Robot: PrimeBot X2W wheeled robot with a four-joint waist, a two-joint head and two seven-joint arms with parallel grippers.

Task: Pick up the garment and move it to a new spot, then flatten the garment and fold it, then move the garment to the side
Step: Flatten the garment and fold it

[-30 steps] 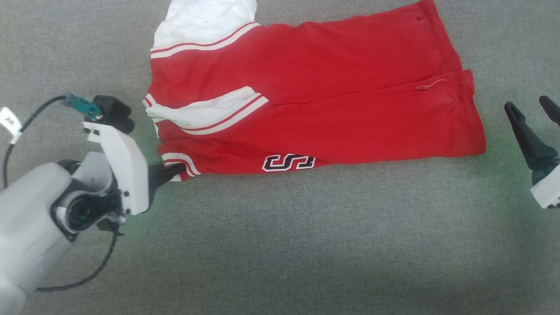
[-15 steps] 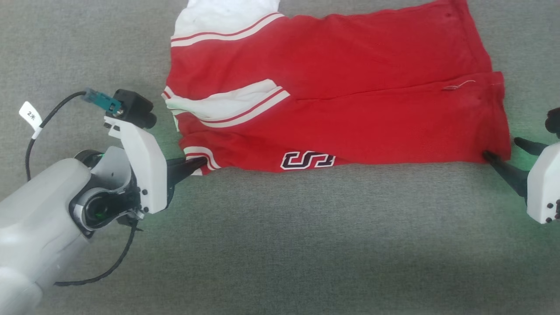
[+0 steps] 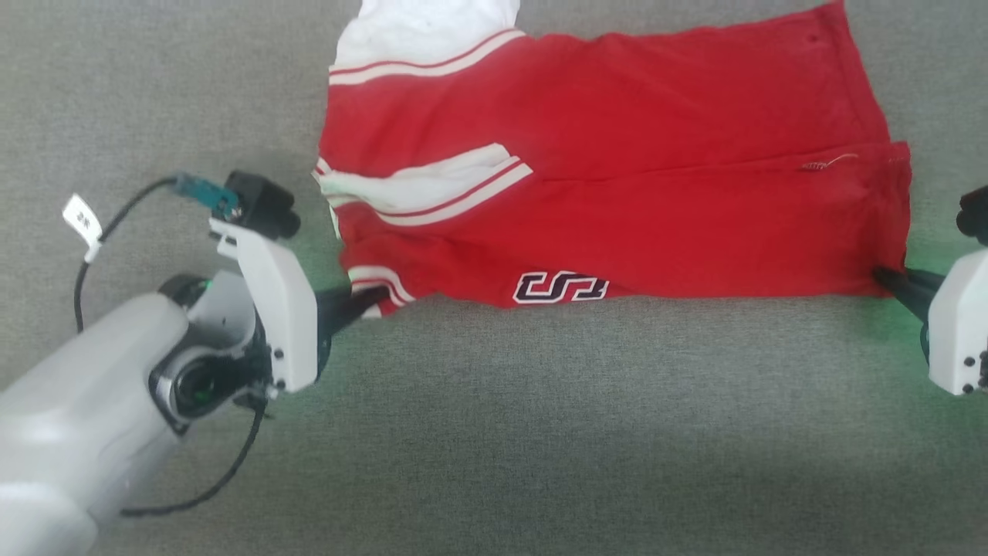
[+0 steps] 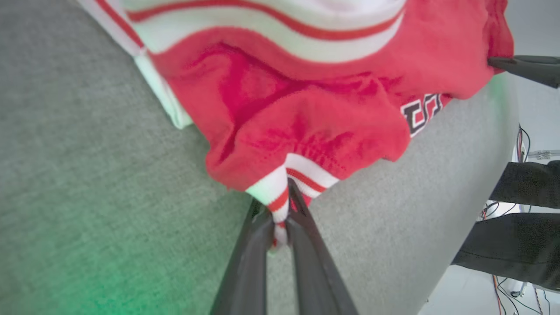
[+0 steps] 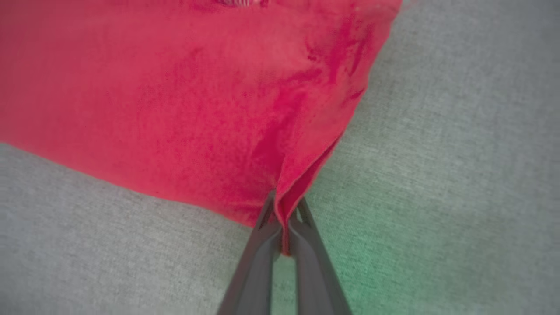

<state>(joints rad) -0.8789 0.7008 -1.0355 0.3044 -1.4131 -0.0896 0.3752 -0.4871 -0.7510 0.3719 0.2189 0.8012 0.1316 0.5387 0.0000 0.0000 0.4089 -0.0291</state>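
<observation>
The garment, a red jersey with white-and-red striped trim and black white-outlined letters at its near edge, lies folded lengthwise on the grey cloth surface. My left gripper is shut on the striped trim at its near left corner; the left wrist view shows the trim pinched between the fingers. At the near right corner my right gripper is shut on the red hem, and the right wrist view shows the fold of red cloth caught between its fingers. White lining shows at the far left.
Grey cloth surface stretches wide on the near side of the garment. A black cable with a white tag loops from my left wrist. In the left wrist view a person's dark trouser legs stand past the surface's edge.
My right gripper came in from the right and shut on the garment's near right corner. My left gripper shut on the striped trim. The camera shifted, so the picture slid right.
</observation>
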